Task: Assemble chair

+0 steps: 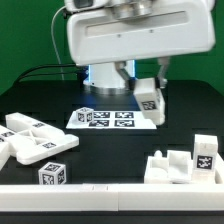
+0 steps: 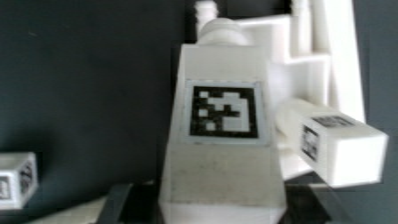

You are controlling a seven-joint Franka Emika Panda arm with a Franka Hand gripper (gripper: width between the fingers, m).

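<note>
My gripper hangs over the back right of the table, shut on a white chair post with a marker tag, held above the dark tabletop. In the wrist view the post runs out from between the dark fingers, and my gripper clamps its near end. Loose chair pieces lie in the exterior view: flat panels and legs at the left, a tagged block at the front, and chunky pieces at the right. The wrist view shows a tagged piece beside the post.
The marker board lies flat in the middle back, just left of the held post. A white rail runs along the front edge. The robot's base stands behind the marker board. Another tagged piece shows in the wrist view.
</note>
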